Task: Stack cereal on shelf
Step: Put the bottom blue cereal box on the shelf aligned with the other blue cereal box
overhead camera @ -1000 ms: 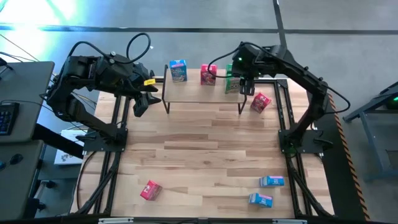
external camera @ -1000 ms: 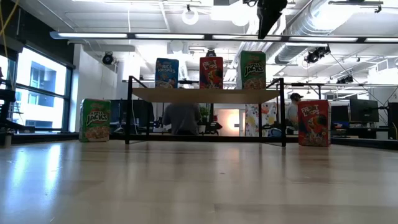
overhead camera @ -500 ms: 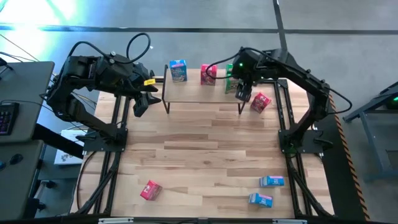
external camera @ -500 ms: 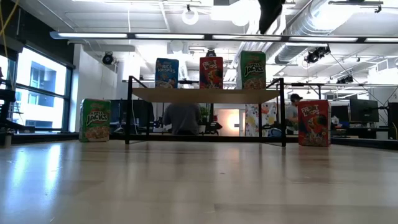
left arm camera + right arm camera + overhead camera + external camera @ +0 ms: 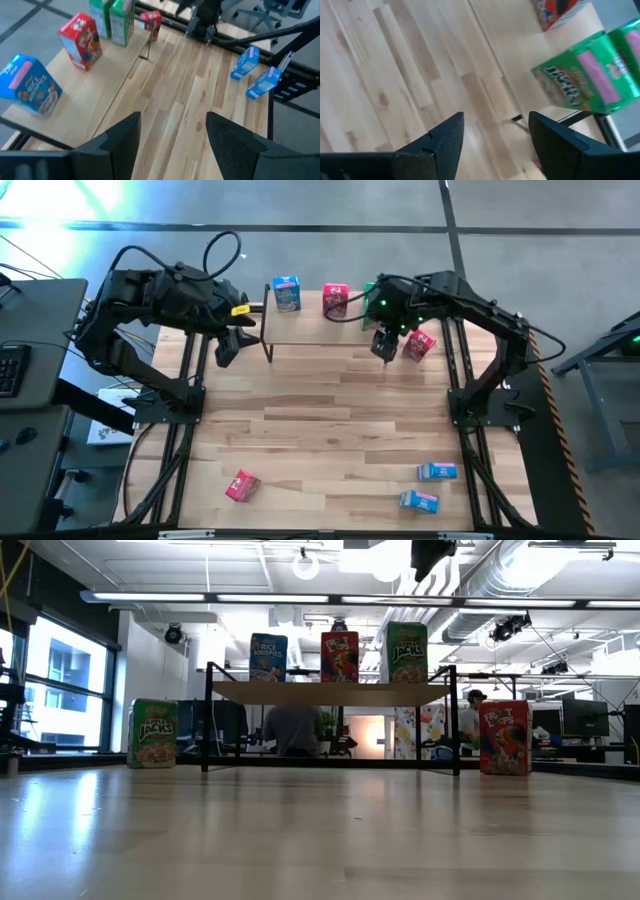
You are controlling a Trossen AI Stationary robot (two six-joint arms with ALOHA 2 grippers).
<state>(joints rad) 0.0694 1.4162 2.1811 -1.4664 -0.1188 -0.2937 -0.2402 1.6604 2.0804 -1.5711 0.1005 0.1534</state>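
The shelf (image 5: pixel 318 330) stands at the table's far edge. On its board (image 5: pixel 330 693) stand four upright cereal boxes: one blue (image 5: pixel 268 657), one pink-red (image 5: pixel 339 656) and two green (image 5: pixel 406 652). On the table, a pink-red box (image 5: pixel 420 345) stands right of the shelf and a green one (image 5: pixel 152 733) left of it. Near the front edge lie two blue boxes (image 5: pixel 437 471) (image 5: pixel 419 501) and a pink-red one (image 5: pixel 242 485). My right gripper (image 5: pixel 385 345) hangs open just in front of the shelf's right end, empty. My left gripper (image 5: pixel 225 345) waits open left of the shelf.
Bare plank tabletop (image 5: pixel 320 420) lies between the shelf and the boxes at the front. Black frame rails (image 5: pixel 470 430) run along both table sides. Beyond the table, people sit at desks (image 5: pixel 292 730) in the room.
My right gripper has come away from above the shelf's right end toward the table's near edge and slightly left, rolling about its own axis as it went. Its fingers stay open. No box has moved.
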